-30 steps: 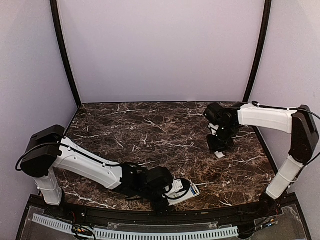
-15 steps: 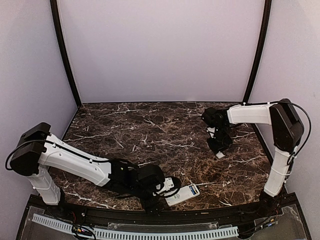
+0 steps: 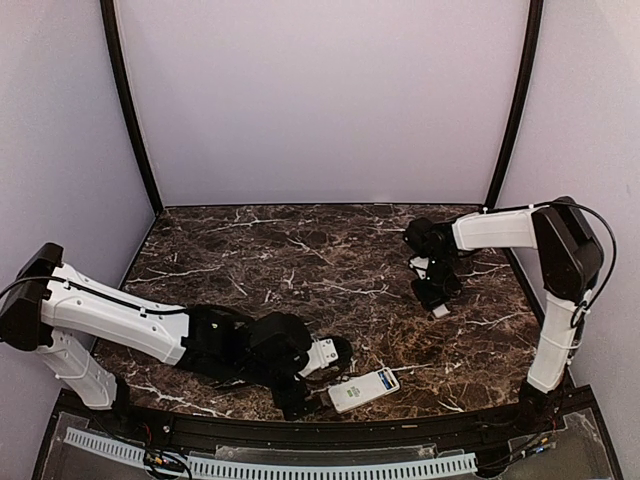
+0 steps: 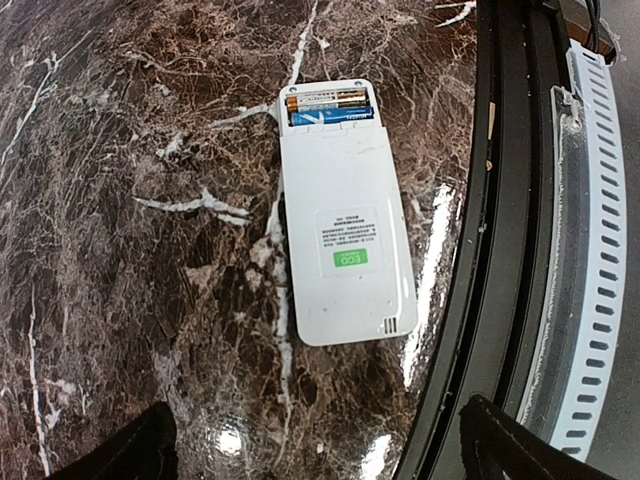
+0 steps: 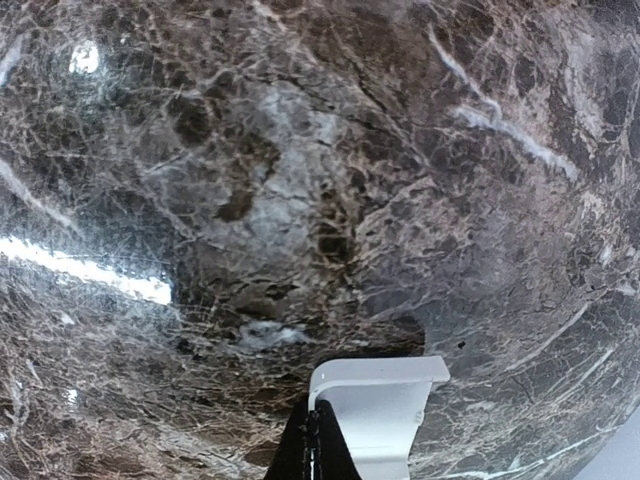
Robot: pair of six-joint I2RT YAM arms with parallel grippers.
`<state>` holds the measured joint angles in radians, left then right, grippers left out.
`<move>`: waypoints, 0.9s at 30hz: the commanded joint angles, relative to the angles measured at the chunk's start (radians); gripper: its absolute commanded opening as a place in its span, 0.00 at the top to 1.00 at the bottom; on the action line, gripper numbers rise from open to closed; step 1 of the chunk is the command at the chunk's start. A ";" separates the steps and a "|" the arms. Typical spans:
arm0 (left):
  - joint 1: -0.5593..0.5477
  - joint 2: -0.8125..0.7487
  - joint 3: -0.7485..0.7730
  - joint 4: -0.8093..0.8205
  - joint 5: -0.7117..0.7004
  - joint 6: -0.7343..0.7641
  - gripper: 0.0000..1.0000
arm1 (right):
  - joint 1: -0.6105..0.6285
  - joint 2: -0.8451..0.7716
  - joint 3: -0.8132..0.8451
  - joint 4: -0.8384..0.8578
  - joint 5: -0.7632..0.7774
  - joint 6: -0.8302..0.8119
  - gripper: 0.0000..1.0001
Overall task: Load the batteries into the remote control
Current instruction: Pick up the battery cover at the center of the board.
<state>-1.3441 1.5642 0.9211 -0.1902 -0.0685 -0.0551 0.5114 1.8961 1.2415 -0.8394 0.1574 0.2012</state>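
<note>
The remote control [image 3: 363,389] [image 4: 345,220] lies face down near the table's front edge, its white back with a green sticker up. Its compartment at the far end is uncovered, and the batteries [image 4: 330,108] lie in it side by side, one gold, one blue. My left gripper [image 3: 322,378] [image 4: 320,440] is open just left of the remote and touches nothing. At the right of the table my right gripper [image 3: 437,300] [image 5: 315,445] points down, shut on the edge of a small white battery cover [image 3: 439,311] [image 5: 385,400] just above the marble.
A black rail [image 4: 510,200] and a white slotted strip [image 4: 590,250] run along the front edge, right beside the remote. Purple curved walls [image 3: 320,100] close the back and sides of the dark marble table [image 3: 300,260].
My left arm has drawn back to the left, off the remote, which stays on the table. My right gripper has closed on the cover's edge, with the arm's elbow risen.
</note>
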 commanded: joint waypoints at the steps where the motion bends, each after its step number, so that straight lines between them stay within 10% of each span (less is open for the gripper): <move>1: 0.003 -0.071 -0.037 -0.009 -0.029 0.011 0.02 | -0.010 0.026 -0.037 0.022 -0.071 -0.025 1.00; 13: 0.004 -0.269 -0.143 0.110 -0.140 0.085 0.03 | 0.086 -0.214 -0.048 0.014 -0.525 -0.157 1.00; 27: 0.002 -0.521 -0.342 0.372 0.029 0.690 0.06 | 0.527 -0.259 0.042 0.009 -0.828 -0.165 1.00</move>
<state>-1.3437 1.1179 0.6613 0.0296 -0.1539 0.3866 0.9302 1.6226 1.2385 -0.8230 -0.5850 0.0341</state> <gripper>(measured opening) 0.936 0.003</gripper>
